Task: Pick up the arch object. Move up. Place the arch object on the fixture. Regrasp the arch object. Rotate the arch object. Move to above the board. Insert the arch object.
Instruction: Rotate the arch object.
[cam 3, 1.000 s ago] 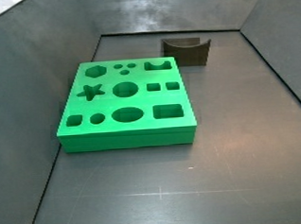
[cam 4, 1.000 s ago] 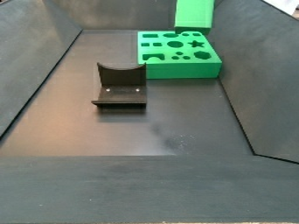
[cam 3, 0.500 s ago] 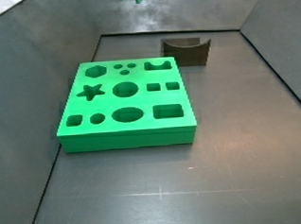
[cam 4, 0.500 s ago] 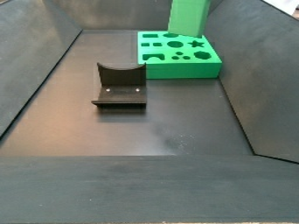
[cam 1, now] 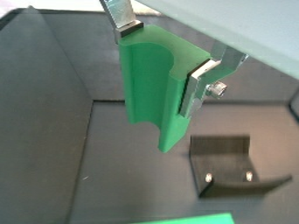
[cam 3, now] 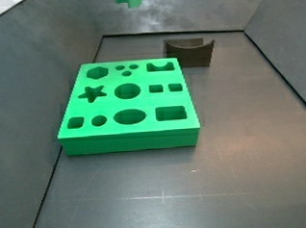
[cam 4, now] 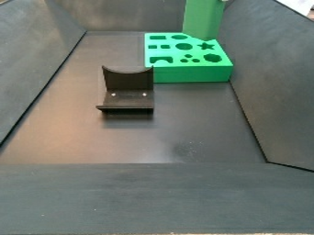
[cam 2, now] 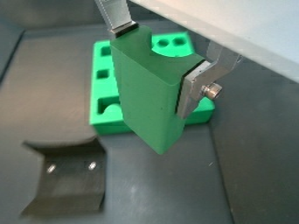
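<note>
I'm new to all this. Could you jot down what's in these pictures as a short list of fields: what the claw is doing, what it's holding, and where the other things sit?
gripper: up in the air, shut on the arch object
arch object: green block, held between the silver fingers, hanging downward, clear of the floor
fixture: dark block with a curved dip on top, on the floor, nothing on it
board: green slab with shaped cutouts, flat on the floor, apart from the fixture
cutouts: all seen ones unfilled in a side view
</note>
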You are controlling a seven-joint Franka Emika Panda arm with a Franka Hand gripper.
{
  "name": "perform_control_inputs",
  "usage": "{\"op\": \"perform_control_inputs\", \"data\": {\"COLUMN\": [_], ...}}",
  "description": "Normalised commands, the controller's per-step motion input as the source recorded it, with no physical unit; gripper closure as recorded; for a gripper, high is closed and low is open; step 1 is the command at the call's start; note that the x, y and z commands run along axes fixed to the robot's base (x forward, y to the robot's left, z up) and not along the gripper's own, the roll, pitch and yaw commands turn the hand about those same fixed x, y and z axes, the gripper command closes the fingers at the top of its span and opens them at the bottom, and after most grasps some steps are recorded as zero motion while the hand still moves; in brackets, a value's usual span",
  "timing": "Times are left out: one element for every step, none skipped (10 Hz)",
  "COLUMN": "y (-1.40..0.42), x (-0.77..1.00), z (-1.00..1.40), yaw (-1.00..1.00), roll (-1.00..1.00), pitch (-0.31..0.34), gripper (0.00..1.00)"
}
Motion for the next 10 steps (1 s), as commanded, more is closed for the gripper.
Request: {"op": "perform_control_inputs", "data": {"y": [0.01, 0.03, 0.03, 0.03, 0.03, 0.02, 0.02, 0.02, 0.02, 0.02], "x": [0.07, 0.03, 0.0, 0.0, 0.0, 0.0, 0.0, 0.0, 0.0, 0.0], "z": [0.0, 0.0, 0.01, 0.01, 0.01, 0.01, 0.01, 0.01, 0.01, 0.0], "yaw": [-0.19, -1.0, -1.0, -1.0, -1.0, -1.0, -1.0, -1.0, -1.0, -1.0], "roll": [-0.24, -0.03, -0.02, -0.02, -0.02, -0.03, -0.03, -0.03, -0.03, -0.03], "pitch": [0.236, 0.026, 0.017, 0.018, 0.019, 0.02, 0.021, 0.023, 0.024, 0.025], "gripper": [1.0, 1.0, 1.0, 1.0, 1.0, 1.0, 1.0, 1.0, 1.0, 1.0]}}
